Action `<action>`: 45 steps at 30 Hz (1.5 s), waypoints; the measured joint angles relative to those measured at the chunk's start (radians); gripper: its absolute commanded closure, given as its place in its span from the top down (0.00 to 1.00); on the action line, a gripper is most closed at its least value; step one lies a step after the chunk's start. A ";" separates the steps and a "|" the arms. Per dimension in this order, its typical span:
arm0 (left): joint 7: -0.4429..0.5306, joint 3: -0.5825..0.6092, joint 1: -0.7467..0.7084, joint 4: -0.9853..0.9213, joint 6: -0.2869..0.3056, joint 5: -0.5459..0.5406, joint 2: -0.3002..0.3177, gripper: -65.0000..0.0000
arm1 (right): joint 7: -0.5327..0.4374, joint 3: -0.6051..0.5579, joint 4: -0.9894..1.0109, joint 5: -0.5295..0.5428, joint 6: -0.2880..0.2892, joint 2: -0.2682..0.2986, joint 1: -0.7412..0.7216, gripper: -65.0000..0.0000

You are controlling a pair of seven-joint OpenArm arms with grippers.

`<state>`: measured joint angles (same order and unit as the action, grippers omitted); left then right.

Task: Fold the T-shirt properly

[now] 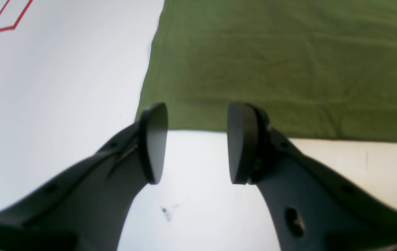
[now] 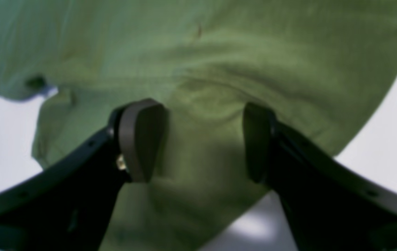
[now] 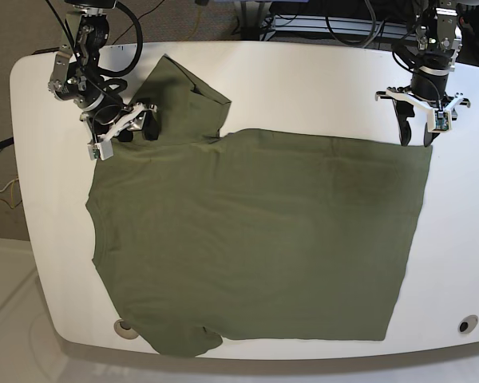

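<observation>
The T-shirt (image 3: 255,239), a large plain olive-green short-sleeved cotton garment, lies spread nearly flat across the white rounded table (image 3: 303,80), collar side toward nine o'clock in the base view and hem toward three o'clock. The body shows no fold yet; only the far sleeve, up near eleven o'clock, looks partly turned or bunched, and the near sleeve at about seven o'clock curls over the table's front edge. So the folding seems barely begun: both sleeves and the whole body are still to be brought in.

The right gripper (image 3: 124,128) sits at about ten o'clock over the shoulder by the far sleeve. In the right wrist view its jaws stand spread with cloth beneath them, nothing pinched between the pads that I can see.

The left gripper (image 3: 420,124) hangs at about two o'clock, just at the far hem corner. In the left wrist view its jaws are likewise spread, bare table between them and the cloth's edge just beyond the tips, apparently untouched.

A red marking (image 1: 8,17) shows on the table beside the shirt.
</observation>
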<state>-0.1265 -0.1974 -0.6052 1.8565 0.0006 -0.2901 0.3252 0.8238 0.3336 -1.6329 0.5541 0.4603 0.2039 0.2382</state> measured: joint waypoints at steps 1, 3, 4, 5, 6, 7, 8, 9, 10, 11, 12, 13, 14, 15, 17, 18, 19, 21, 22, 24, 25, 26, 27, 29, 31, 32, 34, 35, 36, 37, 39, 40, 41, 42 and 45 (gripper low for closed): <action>0.000 0.000 0.002 -0.001 0.000 0.000 0.000 0.41 | 0.000 0.000 0.000 0.000 0.000 -0.002 -0.003 0.57; -0.001 0.000 0.007 -0.005 0.000 0.000 0.000 0.41 | -0.001 0.002 0.000 0.001 0.002 -0.009 -0.002 0.57; 0.000 0.000 0.009 -0.010 0.000 0.000 0.000 0.41 | -0.001 0.007 0.000 0.002 0.005 -0.016 -0.002 0.57; 0.000 0.000 0.014 -0.018 0.000 0.000 0.000 0.41 | -0.002 0.011 0.000 0.003 0.005 -0.024 -0.002 0.57; -0.002 0.000 0.016 -0.025 0.000 -0.002 -0.001 0.41 | -0.004 0.012 0.000 0.004 0.005 -0.029 -0.002 0.57; -0.006 0.000 0.020 -0.030 0.000 -0.003 -0.002 0.41 | -0.005 0.011 0.000 0.004 0.005 -0.033 -0.003 0.57; -0.009 -0.001 0.023 -0.034 0.000 -0.004 -0.002 0.41 | -0.004 0.011 -0.001 0.005 0.005 -0.036 -0.005 0.57; -0.008 -0.004 0.024 -0.037 0.000 -0.004 -0.003 0.41 | -0.001 0.010 -0.001 0.004 0.005 -0.041 -0.005 0.57; -0.008 -0.006 0.024 -0.037 0.000 -0.005 -0.003 0.41 | -0.003 0.009 -0.002 0.005 0.005 -0.044 -0.005 0.57; -0.007 -0.009 0.025 -0.037 0.000 -0.008 -0.003 0.41 | -0.004 0.008 -0.002 0.009 0.005 -0.049 -0.005 0.57; -0.005 -0.011 0.026 -0.037 0.001 -0.012 -0.003 0.41 | -0.004 0.008 -0.002 0.012 0.005 -0.051 -0.005 0.57; -0.004 -0.013 0.025 -0.037 0.001 -0.013 -0.003 0.41 | -0.005 0.008 0.000 0.012 0.005 -0.056 -0.004 0.57; -0.004 -0.014 0.023 -0.037 0.001 -0.020 -0.002 0.41 | -0.013 0.008 0.006 0.012 0.004 -0.061 -0.004 0.57; -0.003 -0.014 0.021 -0.035 0.001 -0.030 -0.001 0.41 | -0.022 0.008 0.010 0.015 0.004 -0.063 -0.003 0.57; 0.005 -0.015 0.016 -0.034 0.009 -0.034 0.000 0.41 | -0.033 0.007 0.014 0.020 0.003 -0.068 -0.002 0.57; 0.006 -0.015 0.012 -0.034 0.013 -0.038 0.000 0.41 | -0.033 0.007 0.014 0.019 0.003 -0.068 -0.001 0.57; 0.007 -0.015 0.011 -0.034 0.016 -0.042 0.000 0.42 | -0.034 0.007 0.016 0.019 0.003 -0.068 0.003 0.57; 0.007 -0.015 0.007 -0.034 0.027 -0.051 0.000 0.42 | -0.036 0.007 0.017 0.019 0.000 -0.068 0.007 0.57; 0.007 -0.015 0.006 -0.034 0.027 -0.053 0.000 0.42 | -0.039 0.007 0.016 0.019 0.000 -0.068 0.011 0.57; 0.007 -0.014 0.010 -0.036 0.037 -0.060 0.000 0.42 | -0.042 0.004 0.006 0.003 0.000 -0.064 0.021 0.57; 0.007 -0.014 0.013 -0.040 0.040 -0.066 0.000 0.42 | -0.042 0.003 0.000 -0.006 0.001 -0.062 0.027 0.57; 0.007 -0.013 0.016 -0.043 0.046 -0.071 0.000 0.42 | -0.042 0.003 -0.006 -0.008 0.001 -0.059 0.032 0.57; 0.007 -0.013 0.019 -0.047 0.047 -0.072 0.000 0.42 | -0.042 0.003 -0.008 -0.008 0.001 -0.058 0.037 0.57; 0.007 -0.012 0.023 -0.051 0.055 -0.083 0.000 0.42 | -0.043 0.003 -0.018 -0.027 0.001 -0.056 0.041 0.57; 0.008 -0.012 0.024 -0.052 0.057 -0.086 0.000 0.42 | -0.041 0.001 -0.027 -0.036 0.001 -0.057 0.046 0.57; 0.011 -0.011 0.024 -0.053 0.057 -0.086 0.000 0.42 | -0.039 0.000 -0.029 -0.040 0.000 -0.056 0.046 0.58; 0.011 -0.011 0.023 -0.053 0.056 -0.080 0.000 0.42 | -0.034 -0.002 -0.034 -0.050 0.000 -0.056 0.045 0.58; 0.011 -0.011 0.023 -0.052 0.056 -0.069 0.000 0.42 | -0.033 -0.002 -0.036 -0.051 0.000 -0.057 0.045 0.58; 0.012 -0.011 0.022 -0.050 0.054 -0.061 0.000 0.42 | -0.032 -0.002 -0.037 -0.052 0.000 -0.057 0.045 0.58; 0.013 -0.011 0.021 -0.049 0.053 -0.061 0.000 0.42 | -0.027 -0.002 -0.041 -0.052 0.000 -0.057 0.045 0.58; 0.015 -0.011 0.021 -0.046 0.052 -0.058 0.000 0.42 | -0.020 0.000 -0.045 -0.053 0.000 -0.057 0.045 0.59; 0.015 -0.011 0.021 -0.046 0.052 -0.058 0.000 0.42 | -0.016 0.001 -0.048 -0.052 0.000 -0.057 0.044 0.59; 0.015 -0.011 0.022 -0.045 0.052 -0.058 0.000 0.42 | -0.011 0.003 -0.051 -0.052 0.000 -0.057 0.044 0.58; 0.015 -0.011 0.023 -0.045 0.050 -0.056 0.000 0.41 | -0.008 0.006 -0.052 -0.052 0.000 -0.057 0.043 0.58; 0.014 -0.011 0.026 -0.046 0.048 -0.061 0.002 0.41 | -0.003 0.037 -0.047 -0.036 0.001 -0.061 0.039 0.59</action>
<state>-0.1123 -0.2085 -0.5789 1.8103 0.0486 -0.3508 0.3267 0.8207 0.3706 -1.6798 0.5179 0.4610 0.1432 0.2775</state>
